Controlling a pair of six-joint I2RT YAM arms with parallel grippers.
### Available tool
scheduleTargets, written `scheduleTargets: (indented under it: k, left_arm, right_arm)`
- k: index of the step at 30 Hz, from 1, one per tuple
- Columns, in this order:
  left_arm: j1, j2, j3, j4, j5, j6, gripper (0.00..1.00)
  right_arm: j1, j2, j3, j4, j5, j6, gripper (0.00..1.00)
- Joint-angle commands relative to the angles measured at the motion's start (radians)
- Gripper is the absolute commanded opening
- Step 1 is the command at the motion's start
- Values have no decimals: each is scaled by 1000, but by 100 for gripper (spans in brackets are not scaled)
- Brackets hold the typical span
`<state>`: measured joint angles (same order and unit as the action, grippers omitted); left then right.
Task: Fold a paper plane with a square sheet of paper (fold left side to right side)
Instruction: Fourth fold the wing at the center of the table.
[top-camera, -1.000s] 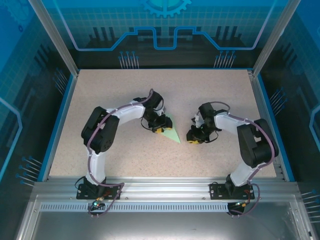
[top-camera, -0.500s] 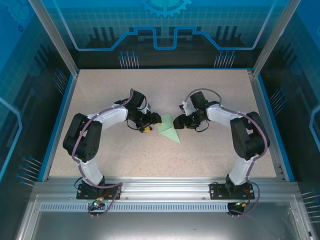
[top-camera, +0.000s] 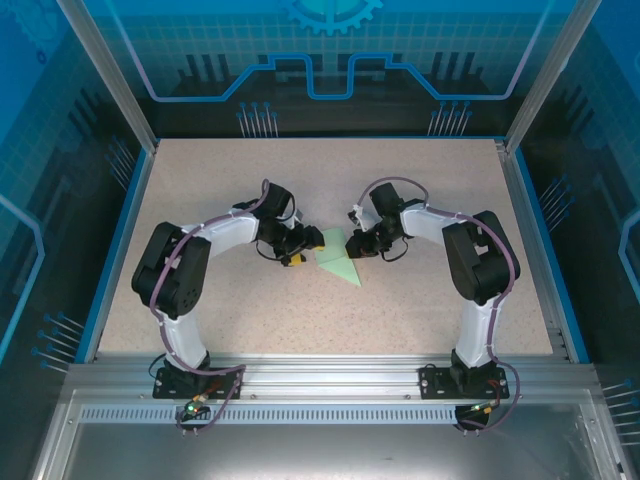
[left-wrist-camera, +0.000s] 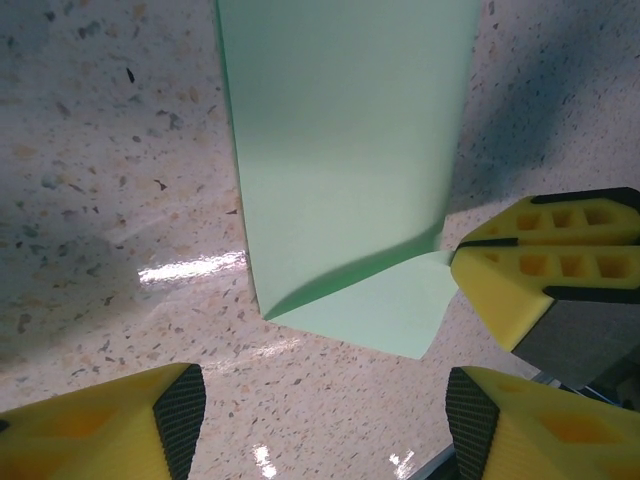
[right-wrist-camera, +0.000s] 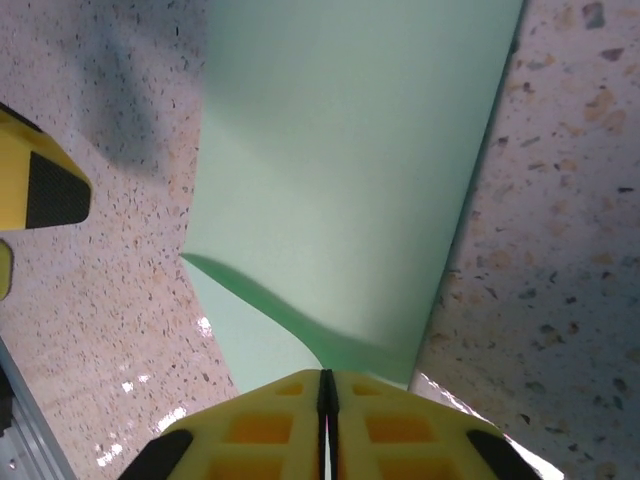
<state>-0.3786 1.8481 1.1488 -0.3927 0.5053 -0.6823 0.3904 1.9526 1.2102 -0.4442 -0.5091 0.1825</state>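
Paper plane (top-camera: 338, 265), middle of the bench (top-camera: 250, 180): right jaws just swung in and pinched its lifted flap, left jaws wide and empty. Next fold's starting, I reckon.

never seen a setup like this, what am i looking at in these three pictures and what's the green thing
These are two robot arms bolted at the near edge of a speckled table. The wide picture is taken from above and behind them. The other two come from a small camera on each arm's wrist, so the yellow tips along the bottom are that arm's own fingers. Between the arms lies a folded sheet of pale green paper. The left pincer stands open just short of the paper and holds nothing. The right pincer is shut, and it seems to pinch the raised top layer at its edge.
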Motion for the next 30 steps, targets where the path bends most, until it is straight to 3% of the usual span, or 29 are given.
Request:
scheduleTargets:
  k: [1, 19, 25, 30]
  left_arm:
    - [-4, 22, 6, 3, 27, -13, 69]
    - [-46, 112, 101, -3, 50, -23, 67]
    - [-58, 136, 131, -1, 48, -34, 55]
    - [-65, 145, 153, -9, 36, -43, 32]
  right_arm:
    - [0, -13, 10, -5, -22, -10, 8]
    - [-33, -37, -20, 9, -27, 7, 6]
    - [-33, -32, -20, 10, -34, 10, 7]
    - [-33, -43, -22, 5, 0, 9, 11]
